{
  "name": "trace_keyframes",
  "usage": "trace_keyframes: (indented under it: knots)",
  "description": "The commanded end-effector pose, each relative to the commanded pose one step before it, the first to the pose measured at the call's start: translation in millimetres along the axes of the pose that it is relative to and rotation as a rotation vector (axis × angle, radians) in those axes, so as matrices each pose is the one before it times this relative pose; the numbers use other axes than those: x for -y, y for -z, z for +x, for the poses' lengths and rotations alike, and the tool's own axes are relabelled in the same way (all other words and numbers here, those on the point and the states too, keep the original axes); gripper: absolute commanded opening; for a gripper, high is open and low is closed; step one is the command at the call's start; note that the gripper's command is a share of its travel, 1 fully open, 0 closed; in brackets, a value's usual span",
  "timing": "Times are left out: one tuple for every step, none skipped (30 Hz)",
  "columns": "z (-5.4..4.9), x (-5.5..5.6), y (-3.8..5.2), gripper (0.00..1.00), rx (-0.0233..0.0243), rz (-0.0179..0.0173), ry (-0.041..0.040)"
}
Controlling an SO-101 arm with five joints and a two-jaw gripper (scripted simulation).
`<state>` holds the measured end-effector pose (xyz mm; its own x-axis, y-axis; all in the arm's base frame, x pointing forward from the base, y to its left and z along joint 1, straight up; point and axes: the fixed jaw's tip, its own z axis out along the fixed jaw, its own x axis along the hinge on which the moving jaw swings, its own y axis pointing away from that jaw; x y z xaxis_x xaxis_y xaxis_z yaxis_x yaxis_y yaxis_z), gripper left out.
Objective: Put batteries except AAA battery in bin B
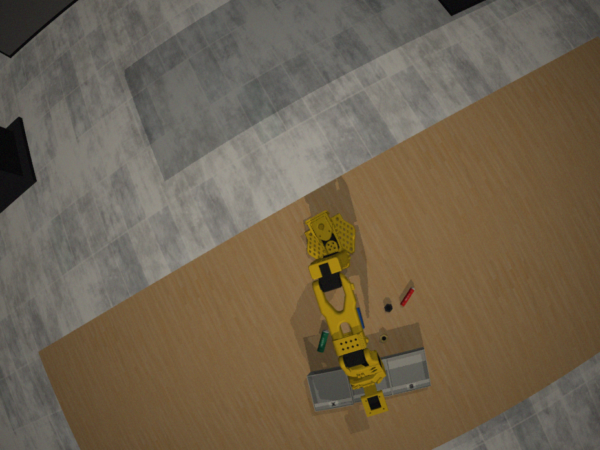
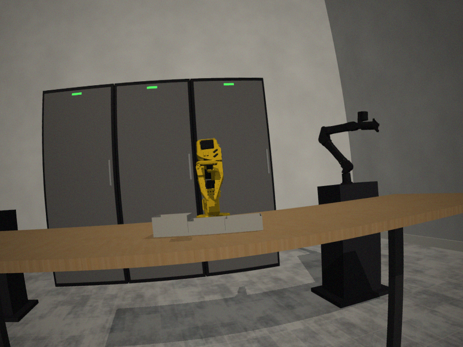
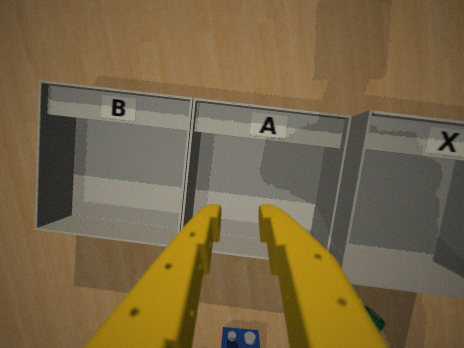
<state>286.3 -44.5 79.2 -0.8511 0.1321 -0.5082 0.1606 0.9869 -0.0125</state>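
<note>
Three grey open bins stand in a row at the table's front edge, marked B (image 3: 117, 160), A (image 3: 265, 175) and X (image 3: 415, 200); all three look empty. My gripper (image 3: 240, 215) hangs over the near edge of bin A, open, with nothing between the fingers. A blue block battery (image 3: 241, 337) lies on the table just below the fingers, partly hidden under the arm in the overhead view (image 1: 359, 317). A green round battery (image 1: 322, 340) lies right of the arm, near bin X (image 1: 331, 390). A thin red battery (image 1: 407, 296) lies further left.
A small black part (image 1: 388, 306) lies beside the red battery. A small brass nut (image 1: 383, 337) lies just behind bin B (image 1: 407, 372). The arm's base (image 1: 329, 237) stands near the table's far edge.
</note>
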Motion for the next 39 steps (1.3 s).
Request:
trace_keyframes:
  knots:
    - [-15.73,-19.05,8.483,0.07,0.06675,-0.03436,0.04508]
    - [-0.72,-5.07,-0.381,0.07,0.00013,-0.00953,0.01388]
    - [-0.72,-5.13,-0.387,0.07,0.00013,-0.00961,0.01400]
    - [-0.70,-5.10,-0.388,0.07,0.00013,-0.00953,0.01388]
    - [-0.68,-4.99,-0.383,0.07,0.00013,-0.00929,0.01353]
    - [-0.64,-4.79,-0.371,0.07,0.00012,-0.00890,0.01297]
    - [-0.60,-4.52,-0.353,0.07,0.00011,-0.00837,0.01219]
    - [-0.55,-4.17,-0.329,0.07,0.00010,-0.00772,0.01124]
    - [0.00,0.00,0.000,0.07,0.00000,0.00000,0.00000]
    - [0.00,0.00,0.000,0.07,0.00000,0.00000,0.00000]
    - [-0.49,-3.77,-0.300,0.07,0.00009,-0.00695,0.01012]
    - [-0.43,-3.31,-0.266,0.07,0.00008,-0.00609,0.00887]
    - [-0.36,-2.81,-0.228,0.07,0.00007,-0.00517,0.00754]
    - [-0.30,-2.30,-0.188,0.07,0.00006,-0.00423,0.00615]
    - [-0.23,-1.79,-0.147,0.07,0.00004,-0.00328,0.00478]
    - [-0.17,-1.29,-0.107,0.07,0.00003,-0.00237,0.00346]
    - [-0.11,-0.85,-0.071,0.07,0.00002,-0.00155,0.00226]
    - [-0.06,-0.47,-0.039,0.07,0.00001,-0.00085,0.00124]
    - [-0.02,-0.18,-0.015,0.07,0.00000,-0.00034,0.00049]
    - [0.00,-0.03,-0.002,0.07,0.00000,-0.00005,0.00007]
    - [0.00,0.00,0.000,0.07,0.00000,0.00000,0.00000]
    - [0.00,0.00,0.000,0.07,0.00000,0.00000,0.00000]
    - [0.00,0.00,0.000,0.07,0.00000,0.00000,0.00000]
    - [4.63,-0.04,-4.793,0.07,-0.03778,-0.00045,-0.00036]
    - [0.00,0.00,0.000,0.07,0.00000,0.00000,0.00000]
    - [0.00,0.00,0.000,0.07,0.00000,0.00000,0.00000]
    - [0.00,0.00,0.000,0.07,0.00000,0.00000,0.00000]
    - [0.00,0.00,0.000,0.07,0.00000,0.00000,0.00000]
    - [0.00,0.00,0.000,0.07,0.00000,0.00000,0.00000]
    - [0.00,0.00,0.000,0.07,0.00000,0.00000,0.00000]
    - [0.00,0.00,0.000,0.07,0.00000,0.00000,0.00000]
    - [0.00,0.00,0.000,0.07,0.00000,0.00000,0.00000]
    - [0.00,0.00,0.000,0.07,0.00000,0.00000,0.00000]
    - [0.00,0.00,0.000,0.07,0.00000,0.00000,0.00000]
    - [0.00,0.00,0.000,0.07,0.00000,0.00000,0.00000]
    - [0.00,0.00,0.000,0.07,0.00000,0.00000,0.00000]
    - [0.00,0.00,0.000,0.07,0.00000,0.00000,0.00000]
    - [0.00,0.00,0.000,0.07,0.00000,0.00000,0.00000]
    - [0.00,0.00,0.000,0.07,0.00000,0.00000,0.00000]
